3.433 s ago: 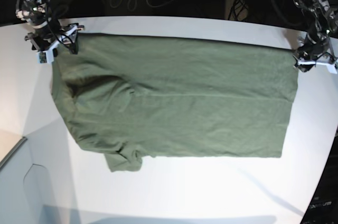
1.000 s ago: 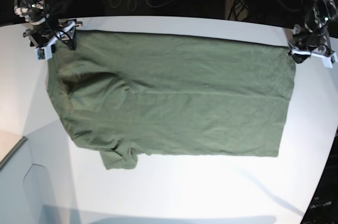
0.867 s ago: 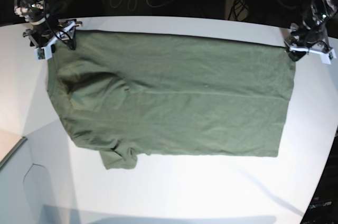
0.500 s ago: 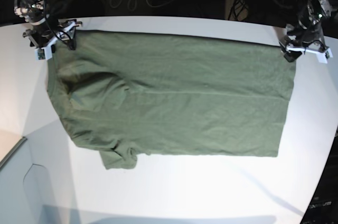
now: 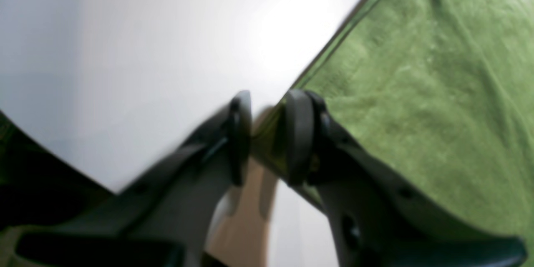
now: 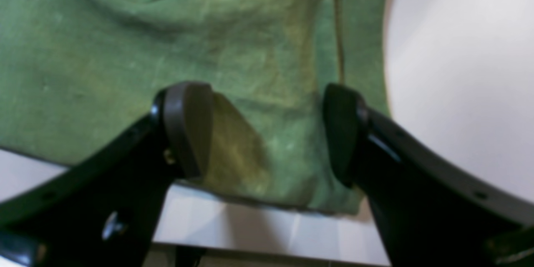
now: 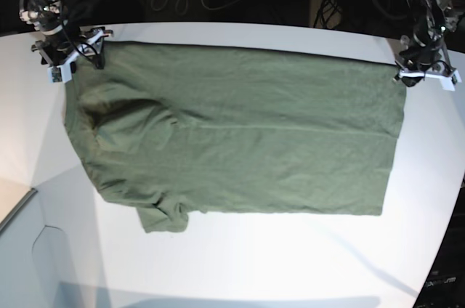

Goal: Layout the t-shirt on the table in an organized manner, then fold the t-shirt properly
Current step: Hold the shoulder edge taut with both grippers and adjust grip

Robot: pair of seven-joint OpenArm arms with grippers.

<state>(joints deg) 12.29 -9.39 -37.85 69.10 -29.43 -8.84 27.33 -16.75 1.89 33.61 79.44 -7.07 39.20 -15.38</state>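
Spread flat over the centre of the table (image 7: 240, 264), the t-shirt (image 7: 240, 141), its upper-right corner pinched by the nearly shut left gripper (image 5: 267, 133), upper left under the wide-open right gripper (image 6: 267, 129), likely for stretching

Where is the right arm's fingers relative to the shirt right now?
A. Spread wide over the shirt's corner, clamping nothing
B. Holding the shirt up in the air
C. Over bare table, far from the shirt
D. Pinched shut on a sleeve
A: in the right wrist view the fingers stand wide apart above the shirt, with the cloth lying flat between them, not clamped.
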